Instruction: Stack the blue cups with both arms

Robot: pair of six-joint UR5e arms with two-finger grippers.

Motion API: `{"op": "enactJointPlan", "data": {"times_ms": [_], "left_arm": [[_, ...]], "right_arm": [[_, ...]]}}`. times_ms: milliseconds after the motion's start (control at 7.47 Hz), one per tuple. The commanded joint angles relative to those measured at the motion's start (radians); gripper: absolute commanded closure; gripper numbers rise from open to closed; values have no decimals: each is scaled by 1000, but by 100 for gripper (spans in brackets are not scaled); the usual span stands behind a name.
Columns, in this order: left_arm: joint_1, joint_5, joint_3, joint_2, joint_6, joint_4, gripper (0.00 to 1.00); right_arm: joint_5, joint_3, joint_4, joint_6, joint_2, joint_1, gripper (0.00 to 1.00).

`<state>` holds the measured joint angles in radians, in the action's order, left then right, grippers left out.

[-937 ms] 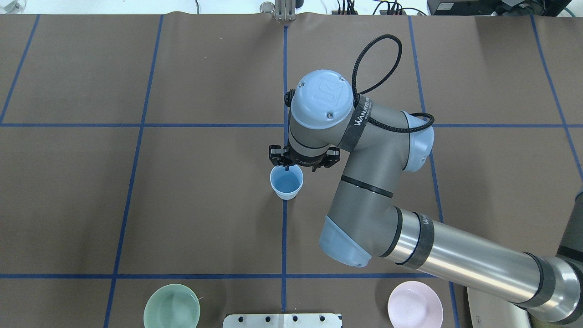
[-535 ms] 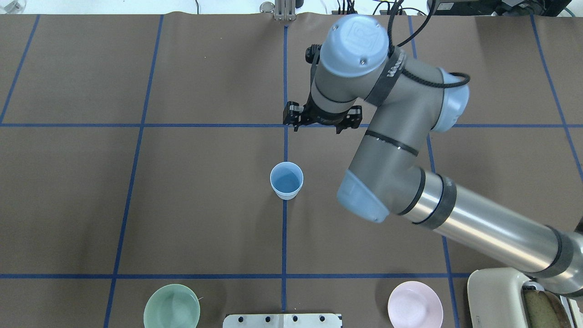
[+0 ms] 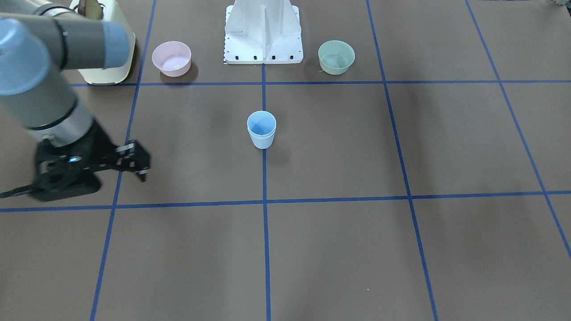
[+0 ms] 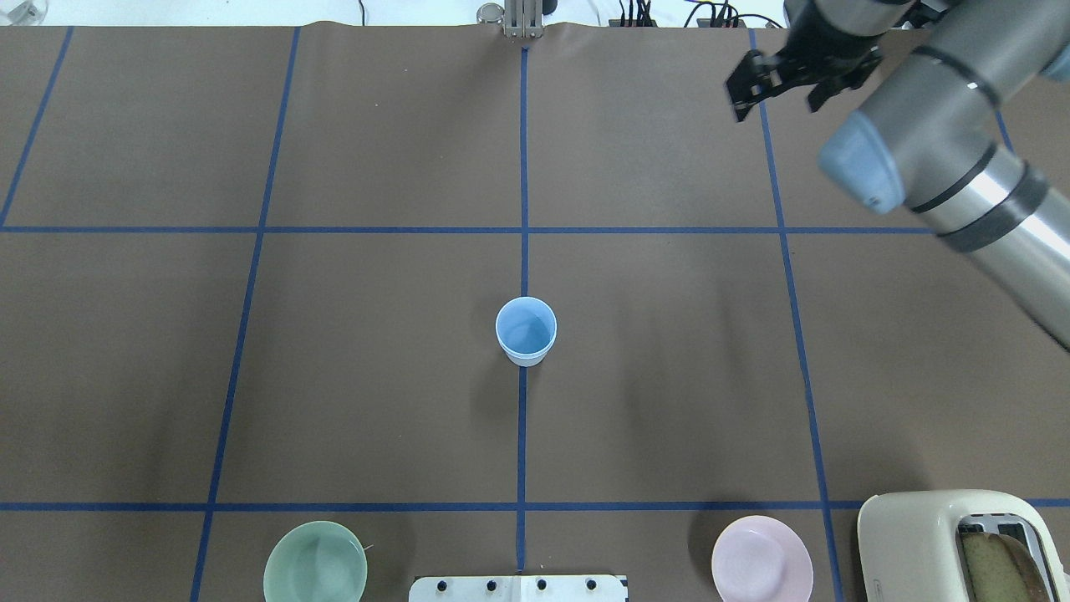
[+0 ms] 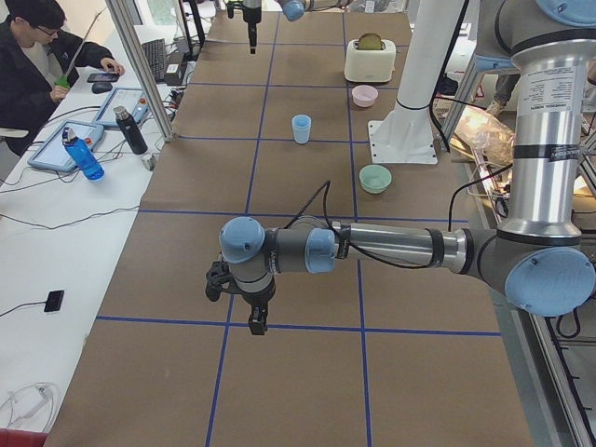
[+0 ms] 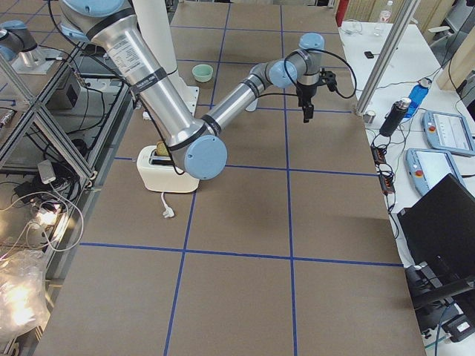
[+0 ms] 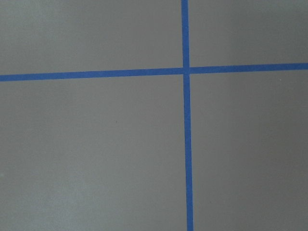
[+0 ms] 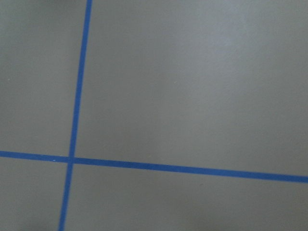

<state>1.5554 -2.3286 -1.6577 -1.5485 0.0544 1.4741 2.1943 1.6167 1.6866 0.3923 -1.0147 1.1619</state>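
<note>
At the middle of the table (image 4: pixel 376 376) the blue cups (image 4: pixel 526 331) stand upright on a blue tape line (image 4: pixel 522 435), touched by neither arm. A second rim just under the top edge suggests one cup sits inside the other, though from these angles that is hard to confirm. The right arm (image 4: pixel 961 125) reaches across the far right corner of the overhead view. The right gripper (image 4: pixel 776 96) hangs there, well apart from the cups, with its fingers spread wide and nothing between them. The left arm (image 5: pixel 391 247) shows only in the side view from the robot's left, stretched low over the table. The left gripper (image 5: pixel 253 317) points down above a tape crossing, and its fingers stand wide open. Along the robot's edge of the table sit a green bowl (image 4: pixel 315 564) on the robot's left and a pink bowl (image 4: pixel 761 558) on its right. The white base plate (image 4: pixel 518 588) lies between them. A cream toaster (image 4: pixel 919 543) sits just beside the pink bowl, with a slice of bread in its slot. Both wrist cameras show only brown table cover and crossing tape.
</note>
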Motion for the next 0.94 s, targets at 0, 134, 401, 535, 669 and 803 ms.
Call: {"op": "enactJointPlan", "data": {"times_ms": [0, 134, 401, 535, 669, 803], "left_arm": [[0, 0, 2, -4, 2, 0, 1], [0, 0, 3, -7, -1, -1, 1], [0, 0, 6, -7, 1, 0, 1], [0, 0, 6, -9, 2, 0, 1], [0, 0, 6, -7, 8, 0, 1], [0, 5, 7, -4, 5, 0, 1]], "right_arm": [[15, -121, -5, -359, -123, 195, 0], [16, -136, -5, -419, -177, 256, 0], [9, -120, -37, -428, -347, 330, 0], [4, -123, -98, -415, -423, 335, 0], [4, -127, -186, -411, -483, 335, 0], [4, -130, -264, -412, -516, 335, 0]]}}
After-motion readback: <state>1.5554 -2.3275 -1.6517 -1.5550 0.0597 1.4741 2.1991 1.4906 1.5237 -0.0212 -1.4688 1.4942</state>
